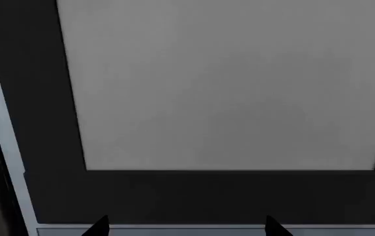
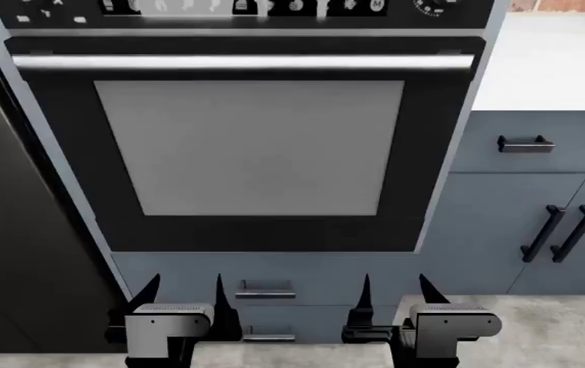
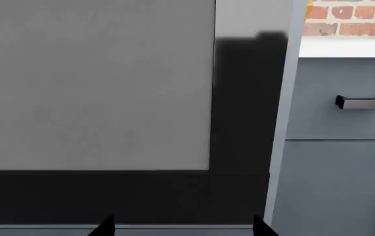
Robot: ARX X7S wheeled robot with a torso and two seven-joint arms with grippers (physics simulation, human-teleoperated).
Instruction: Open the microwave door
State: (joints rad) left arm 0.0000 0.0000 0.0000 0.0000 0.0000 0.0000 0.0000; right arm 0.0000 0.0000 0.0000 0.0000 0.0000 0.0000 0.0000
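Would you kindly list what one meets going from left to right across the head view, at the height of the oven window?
Dark tall panel → oven door window → blue cabinet doors with black vertical handles.

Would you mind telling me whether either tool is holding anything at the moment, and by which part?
Nothing is held. The left tool and right tool are both open and empty, hanging apart from the oven door in front of them.

Oven door [image 2: 249,146] faces the robot; cabinets [image 2: 537,207] to its right.
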